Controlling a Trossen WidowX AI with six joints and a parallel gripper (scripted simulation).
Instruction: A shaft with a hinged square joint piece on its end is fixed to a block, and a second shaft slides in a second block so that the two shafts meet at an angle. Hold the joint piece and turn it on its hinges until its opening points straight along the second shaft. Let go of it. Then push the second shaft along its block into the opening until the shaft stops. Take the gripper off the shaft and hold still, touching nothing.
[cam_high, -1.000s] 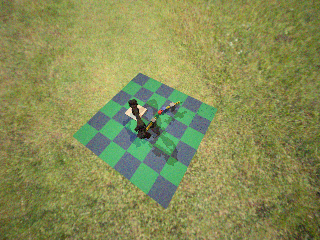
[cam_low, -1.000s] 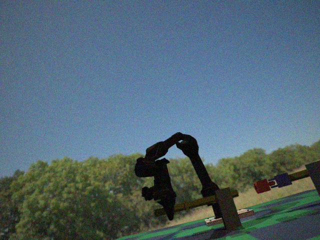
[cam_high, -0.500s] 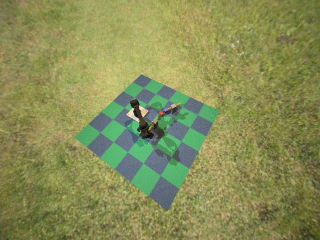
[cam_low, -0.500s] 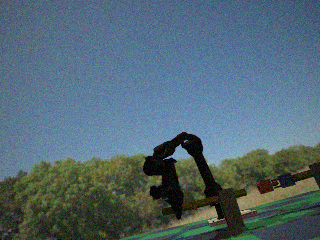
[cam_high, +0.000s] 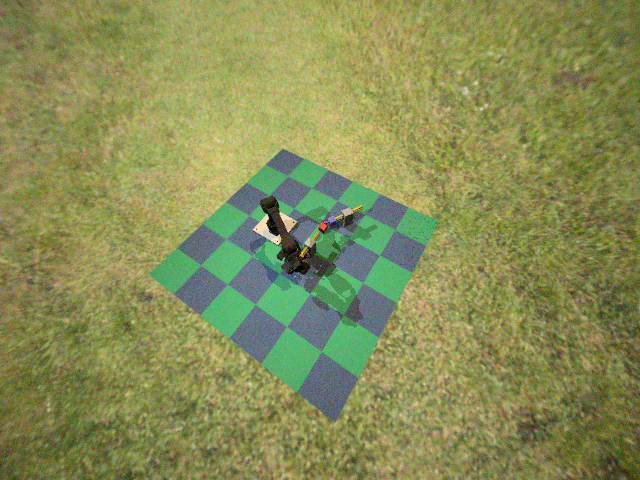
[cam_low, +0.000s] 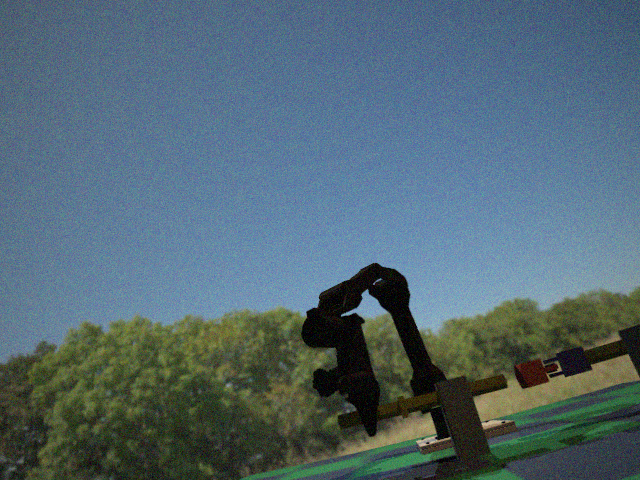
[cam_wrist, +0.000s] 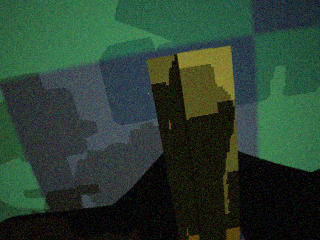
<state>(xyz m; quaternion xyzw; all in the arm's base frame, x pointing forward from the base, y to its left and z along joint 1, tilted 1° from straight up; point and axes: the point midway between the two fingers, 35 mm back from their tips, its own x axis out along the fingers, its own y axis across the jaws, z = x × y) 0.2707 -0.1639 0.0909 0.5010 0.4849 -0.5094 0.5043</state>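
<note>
The fingers (cam_low: 370, 413) are clenched on the second yellow shaft (cam_high: 305, 251) (cam_low: 423, 401) (cam_wrist: 205, 140), near its outer end, which sticks out to the left of them in the exterior view. From above, the dark wrist of the arm (cam_high: 279, 222) (cam_low: 408, 330) hides the grip itself, just below the middle of the frame.

The second shaft runs through an upright grey block (cam_high: 310, 242) (cam_low: 465, 423), with a raised collar (cam_low: 402, 406) between the fingers and that block. Its inner end comes out on the other side and stops just short of the red joint piece (cam_high: 323, 226) (cam_low: 530, 373); a narrow gap shows between them in the exterior view, at lower right.

The red piece is hinged to a blue-violet fork (cam_high: 331, 221) (cam_low: 572, 361) on the end of the first yellow shaft (cam_high: 359, 208) (cam_low: 605, 350), which sits in the other grey block (cam_high: 347, 212) (cam_low: 631, 346), cut off at the right edge of the exterior frame. The red piece's opening faces the second shaft, roughly in line with it. The arm stands on a pale base plate (cam_high: 290, 223) (cam_low: 504, 426) on the green and slate checkered worktop (cam_high: 325, 382) (cam_low: 547, 465) (cam_wrist: 50, 25)
</note>
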